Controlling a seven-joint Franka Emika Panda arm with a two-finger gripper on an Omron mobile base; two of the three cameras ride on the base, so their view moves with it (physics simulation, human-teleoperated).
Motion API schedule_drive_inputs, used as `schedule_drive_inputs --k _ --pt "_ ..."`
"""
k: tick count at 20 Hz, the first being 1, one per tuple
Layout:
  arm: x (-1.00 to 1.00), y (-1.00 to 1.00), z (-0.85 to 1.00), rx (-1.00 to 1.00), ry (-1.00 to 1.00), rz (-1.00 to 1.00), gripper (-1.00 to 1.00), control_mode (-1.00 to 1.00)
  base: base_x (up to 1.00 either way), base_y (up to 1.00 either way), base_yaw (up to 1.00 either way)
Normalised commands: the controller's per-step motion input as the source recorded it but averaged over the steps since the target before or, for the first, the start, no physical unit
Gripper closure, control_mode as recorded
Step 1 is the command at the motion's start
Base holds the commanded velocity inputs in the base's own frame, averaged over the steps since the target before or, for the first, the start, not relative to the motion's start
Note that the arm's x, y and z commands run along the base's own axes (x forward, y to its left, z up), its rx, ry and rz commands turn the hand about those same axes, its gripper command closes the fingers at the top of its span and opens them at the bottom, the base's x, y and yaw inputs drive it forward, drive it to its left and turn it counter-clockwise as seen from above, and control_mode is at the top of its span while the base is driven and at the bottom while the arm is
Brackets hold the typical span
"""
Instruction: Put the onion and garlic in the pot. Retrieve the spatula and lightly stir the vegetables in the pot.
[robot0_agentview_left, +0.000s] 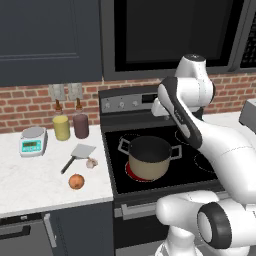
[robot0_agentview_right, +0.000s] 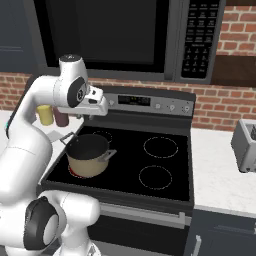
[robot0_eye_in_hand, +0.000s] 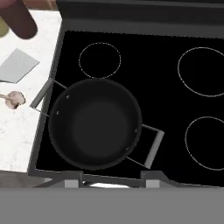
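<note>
**Pot empty, hand high above the stove, nothing picked up yet**

The gripper (robot0_agentview_right: 100, 106) hangs high over the left half of the stove (robot0_agentview_right: 165, 170), looking straight down. Its fingertips are not clear in any view, so I cannot tell whether the jaws stand apart or together; it seems to carry nothing.

Directly under the hand sits the pot (robot0_eye_in_hand: 95, 124), on the near-left burner, which glows red under its base in the left base view. Its dark inside is bare, so neither of the 2 vegetables is in yet. Its 2 loop handles point far-left and near-right, leaving the open mouth free for a drop from above.

The 2 things to fetch lie on the white counter (robot0_agentview_left: 30, 185) left of the stove. The garlic (robot0_agentview_left: 92, 162) is nearest the stove edge, just beside the blade of the spatula (robot0_agentview_left: 78, 155), whose black handle runs toward the near left. The onion (robot0_agentview_left: 76, 181) rests nearer the front edge, apart from both. Further back stand a yellow jar (robot0_agentview_left: 61, 127), a dark red jar (robot0_agentview_left: 80, 125) and a kitchen scale (robot0_agentview_left: 33, 140).

The arm rises from the base, folds at the elbow and reaches forward with the wrist level above the control panel. The hand must likely swing left and drop low to reach the garlic or onion.
</note>
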Motion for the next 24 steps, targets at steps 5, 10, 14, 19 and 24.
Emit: schedule_drive_inputs --k 5,10,14,19,24 --pt "-0.1 0.1 -0.03 -0.01 0.02 0.0 -1.0 -1.0 0.0 0.0 0.0" --pt "-0.68 0.64 -0.22 0.0 0.0 0.17 -1.0 -1.0 0.0 0.0 0.0" --pt "-0.65 1.0 -0.42 -0.01 0.08 0.39 -1.0 -1.0 0.0 0.0 0.0" --pt "-0.1 1.0 -0.53 -0.07 0.06 0.32 -1.0 -1.0 0.0 0.0 0.0" --pt "0.16 1.0 -0.37 -0.08 0.07 0.21 -1.0 -1.0 0.0 0.0 0.0"
